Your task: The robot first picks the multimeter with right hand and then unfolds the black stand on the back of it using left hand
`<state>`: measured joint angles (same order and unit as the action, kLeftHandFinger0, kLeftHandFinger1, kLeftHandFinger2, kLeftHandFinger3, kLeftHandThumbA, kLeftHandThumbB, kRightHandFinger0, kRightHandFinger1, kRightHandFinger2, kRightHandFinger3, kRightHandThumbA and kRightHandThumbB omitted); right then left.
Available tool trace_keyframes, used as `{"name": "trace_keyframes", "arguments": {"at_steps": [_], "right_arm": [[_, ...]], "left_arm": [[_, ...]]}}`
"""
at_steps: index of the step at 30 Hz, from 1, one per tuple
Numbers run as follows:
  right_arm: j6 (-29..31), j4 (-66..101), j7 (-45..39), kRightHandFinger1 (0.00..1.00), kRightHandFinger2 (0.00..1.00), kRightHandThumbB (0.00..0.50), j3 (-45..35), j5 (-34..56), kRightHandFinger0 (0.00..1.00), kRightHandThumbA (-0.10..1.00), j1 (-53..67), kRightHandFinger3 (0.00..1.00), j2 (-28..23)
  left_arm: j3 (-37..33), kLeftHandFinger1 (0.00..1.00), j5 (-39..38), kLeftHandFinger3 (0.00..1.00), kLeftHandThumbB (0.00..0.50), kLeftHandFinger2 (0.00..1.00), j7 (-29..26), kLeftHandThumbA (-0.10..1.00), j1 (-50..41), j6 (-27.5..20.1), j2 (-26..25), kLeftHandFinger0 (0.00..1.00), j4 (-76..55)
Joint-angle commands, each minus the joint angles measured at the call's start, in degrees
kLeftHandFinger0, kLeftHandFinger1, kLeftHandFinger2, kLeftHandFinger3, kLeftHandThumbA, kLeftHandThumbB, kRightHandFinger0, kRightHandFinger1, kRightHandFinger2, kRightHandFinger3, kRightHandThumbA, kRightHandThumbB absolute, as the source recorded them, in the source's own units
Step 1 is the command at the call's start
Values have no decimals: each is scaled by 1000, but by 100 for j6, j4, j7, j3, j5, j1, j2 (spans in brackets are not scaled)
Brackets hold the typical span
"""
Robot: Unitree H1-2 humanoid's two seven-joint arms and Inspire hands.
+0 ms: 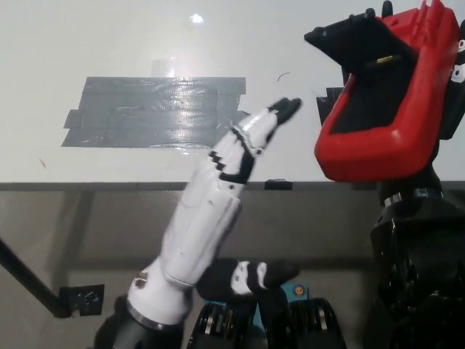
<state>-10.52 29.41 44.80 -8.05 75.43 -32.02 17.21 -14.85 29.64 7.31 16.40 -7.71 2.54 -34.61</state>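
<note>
One multimeter (389, 120), two hands (243, 145) (429, 218)

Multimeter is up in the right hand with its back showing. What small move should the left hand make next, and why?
Probably withdraw the left hand a little. The black stand already juts out from the multimeter at its top, the right hand holds it from below, and the left hand hangs apart from it, fingers extended.

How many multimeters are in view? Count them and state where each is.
1. The red multimeter is held up at upper right by the right hand, its black stand swung out. Nothing suggests another is hidden.
</note>
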Motion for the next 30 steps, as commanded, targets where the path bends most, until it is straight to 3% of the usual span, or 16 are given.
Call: {"name": "trace_keyframes", "arguments": {"at_steps": [1, 4, 7, 11, 17, 21, 26, 30], "right_arm": [[326, 240, 5, 389, 764, 31, 100, 53, 0, -100, -221, 1000, 376], [348, 185, -101, 370, 753, 28, 136, 93, 0, -100, -154, 1000, 332], [356, 173, -88, 351, 769, 39, 172, 63, 0, -100, -100, 1000, 310], [361, 144, -179, 346, 792, 28, 226, 116, 0, -100, 9, 1000, 297], [333, 90, -236, 350, 764, 43, 434, 38, 0, -100, 195, 1000, 350], [209, 87, -365, 264, 731, 48, 771, -305, 0, -100, 369, 1000, 252], [173, -1, -453, 344, 732, 45, 1093, -570, 0, -100, 528, 1000, 174], [141, -78, -504, 315, 715, 73, 1279, -705, 0, -100, 653, 1000, 132]], "left_arm": [[294, 1000, 108, 1000, 279, 1000, -300, 1000, 310, -275, 2, 1000, -143], [757, 1000, -118, 1000, 312, 1000, -439, 1000, 687, -30, 61, 1000, -219], [1044, 1000, -340, 1000, 302, 1000, -434, 1000, 1034, 164, 87, 1000, -329], [1203, 1000, -612, 1000, 346, 1000, -263, 1000, 1444, 480, 78, 1000, -458], [904, 1000, -325, 1000, 336, 1000, 163, 1000, 1623, 887, 138, 1000, -655], [632, 1000, -378, 1000, 365, 1000, 385, 1000, 1605, 1061, 97, 1000, -623], [351, 1000, -319, 1000, 356, 1000, 559, 1000, 1520, 1228, 99, 1000, -587], [228, 1000, -429, 1000, 357, 1000, 645, 1000, 1457, 1330, 91, 1000, -556]]}}
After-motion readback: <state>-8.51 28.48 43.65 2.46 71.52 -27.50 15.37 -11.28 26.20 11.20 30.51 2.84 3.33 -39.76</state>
